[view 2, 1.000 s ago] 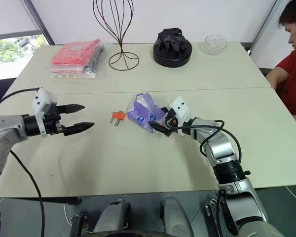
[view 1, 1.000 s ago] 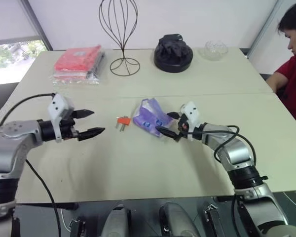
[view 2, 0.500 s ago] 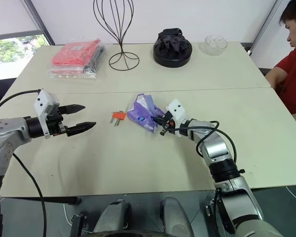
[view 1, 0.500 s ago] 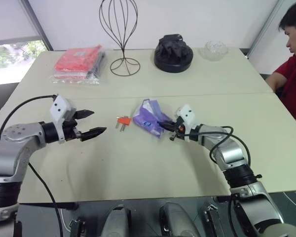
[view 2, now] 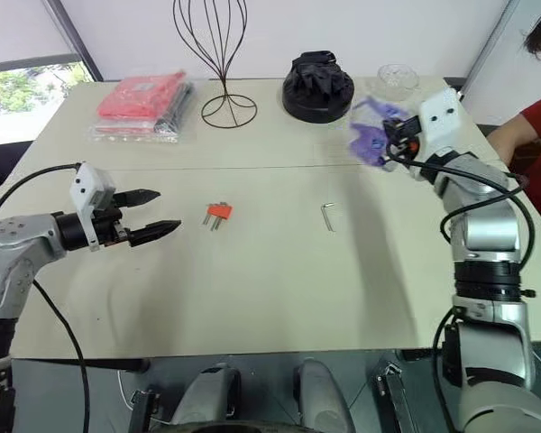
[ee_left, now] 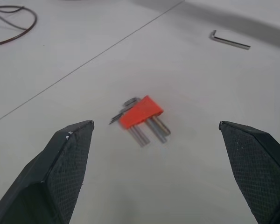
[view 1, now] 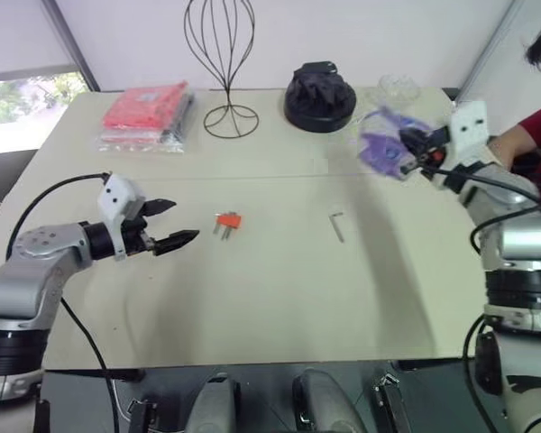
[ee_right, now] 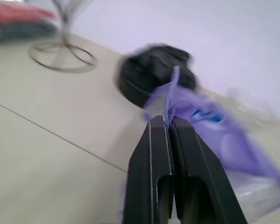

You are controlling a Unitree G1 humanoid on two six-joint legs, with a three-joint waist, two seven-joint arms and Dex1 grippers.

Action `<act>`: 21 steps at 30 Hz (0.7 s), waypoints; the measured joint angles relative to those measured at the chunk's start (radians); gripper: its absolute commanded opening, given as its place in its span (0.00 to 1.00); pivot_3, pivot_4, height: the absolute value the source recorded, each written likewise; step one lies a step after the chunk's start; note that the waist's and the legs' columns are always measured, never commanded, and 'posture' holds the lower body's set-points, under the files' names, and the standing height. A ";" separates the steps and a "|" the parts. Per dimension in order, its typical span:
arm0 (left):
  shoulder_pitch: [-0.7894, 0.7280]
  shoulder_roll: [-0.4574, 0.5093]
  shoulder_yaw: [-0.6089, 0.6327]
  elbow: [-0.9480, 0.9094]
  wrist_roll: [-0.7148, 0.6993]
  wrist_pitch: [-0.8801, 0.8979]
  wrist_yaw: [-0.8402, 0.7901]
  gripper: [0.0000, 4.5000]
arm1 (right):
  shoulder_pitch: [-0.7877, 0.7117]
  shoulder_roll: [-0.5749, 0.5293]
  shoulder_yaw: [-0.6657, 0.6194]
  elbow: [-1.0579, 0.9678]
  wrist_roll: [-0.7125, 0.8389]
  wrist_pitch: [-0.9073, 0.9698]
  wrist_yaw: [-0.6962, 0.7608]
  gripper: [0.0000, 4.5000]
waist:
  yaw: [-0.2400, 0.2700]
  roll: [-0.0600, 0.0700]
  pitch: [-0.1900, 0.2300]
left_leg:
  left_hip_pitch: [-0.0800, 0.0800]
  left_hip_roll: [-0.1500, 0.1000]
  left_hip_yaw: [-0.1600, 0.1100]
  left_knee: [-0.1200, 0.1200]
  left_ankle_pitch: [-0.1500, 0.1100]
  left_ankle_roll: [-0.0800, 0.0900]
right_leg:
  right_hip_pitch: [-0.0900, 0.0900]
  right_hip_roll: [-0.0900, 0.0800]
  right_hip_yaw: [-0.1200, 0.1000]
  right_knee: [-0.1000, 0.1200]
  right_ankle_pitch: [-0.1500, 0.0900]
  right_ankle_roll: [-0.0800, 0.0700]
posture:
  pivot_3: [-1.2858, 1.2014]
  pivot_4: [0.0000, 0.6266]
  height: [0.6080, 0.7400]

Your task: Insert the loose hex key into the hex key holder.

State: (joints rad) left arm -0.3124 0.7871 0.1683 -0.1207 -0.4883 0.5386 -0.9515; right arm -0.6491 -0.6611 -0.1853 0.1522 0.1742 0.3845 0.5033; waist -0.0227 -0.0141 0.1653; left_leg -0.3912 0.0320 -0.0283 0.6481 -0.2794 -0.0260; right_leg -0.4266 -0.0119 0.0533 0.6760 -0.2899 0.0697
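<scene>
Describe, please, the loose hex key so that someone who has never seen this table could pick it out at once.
Start at the beige table and find the small orange-red hex key holder near its middle. To the holder's right, apart from it, the loose hex key lies flat on bare tabletop. It is a thin grey L-shaped metal rod on its own, unlike the keys stuck in the orange-red block.

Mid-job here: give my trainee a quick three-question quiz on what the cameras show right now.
1. True or false: the right gripper is shut on the purple packet.
2. What lies nearer the left gripper: (a) the hex key holder, (b) the loose hex key?
3. Fill in: the loose hex key lies flat on the ___.

Key: 1 true. 2 a. 3 table.
</scene>
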 measured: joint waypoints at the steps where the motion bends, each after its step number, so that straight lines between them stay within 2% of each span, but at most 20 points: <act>1: -0.004 -0.006 -0.003 0.001 0.001 -0.002 0.000 1.00 | 0.012 -0.015 0.001 0.005 -0.027 0.009 -0.030 0.02 | -0.002 0.000 0.000 | 0.000 0.000 0.000 0.000 0.000 0.000 | 0.000 0.000 0.000 0.000 0.000 0.000 | 0.52 0.24 1.00; 5: -0.016 -0.018 -0.028 0.010 0.008 -0.005 0.000 1.00 | 0.027 -0.044 0.017 0.028 -0.161 0.068 -0.183 0.02 | -0.003 0.000 0.000 | 0.000 0.000 0.000 0.000 0.000 0.000 | 0.000 0.000 0.001 0.001 0.000 0.000 | 0.52 0.24 1.00; 8: -0.018 -0.033 -0.038 0.018 0.013 -0.007 0.000 1.00 | 0.045 -0.027 0.026 0.030 -0.196 0.114 -0.230 0.02 | -0.003 0.000 0.000 | 0.000 0.000 0.000 0.000 0.000 0.000 | 0.000 0.001 0.001 0.001 0.000 0.000 | 0.52 0.24 1.00; 11: -0.019 -0.037 -0.039 0.022 0.021 -0.007 0.000 1.00 | 0.084 -0.010 0.049 0.032 -0.210 0.137 -0.243 0.18 | -0.001 0.000 0.000 | 0.000 0.000 0.000 0.000 0.000 0.000 | 0.000 0.000 0.001 0.001 0.000 0.000 | 0.52 0.24 1.00; 18: -0.021 -0.038 -0.038 0.022 0.022 -0.007 0.000 1.00 | 0.104 -0.042 0.054 0.030 -0.235 0.203 -0.240 0.99 | 0.003 0.000 0.000 | 0.000 0.000 0.000 0.000 0.000 0.000 | 0.000 0.000 0.001 0.001 0.000 0.000 | 0.52 0.24 1.00; 21: -0.021 -0.041 -0.038 0.022 0.022 -0.007 0.000 1.00 | 0.114 -0.042 0.054 0.013 -0.239 0.212 -0.239 0.99 | 0.002 0.000 0.000 | 0.000 0.000 0.000 0.000 0.000 0.000 | 0.000 0.001 0.001 0.001 0.000 0.000 | 0.52 0.24 1.00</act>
State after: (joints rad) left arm -0.3331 0.7462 0.1299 -0.0988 -0.4665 0.5315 -0.9515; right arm -0.5356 -0.7032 -0.1309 0.1649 -0.0645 0.5962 0.2639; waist -0.0211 -0.0137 0.1652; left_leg -0.3910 0.0318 -0.0281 0.6485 -0.2793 -0.0260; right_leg -0.4268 -0.0114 0.0539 0.6769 -0.2899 0.0697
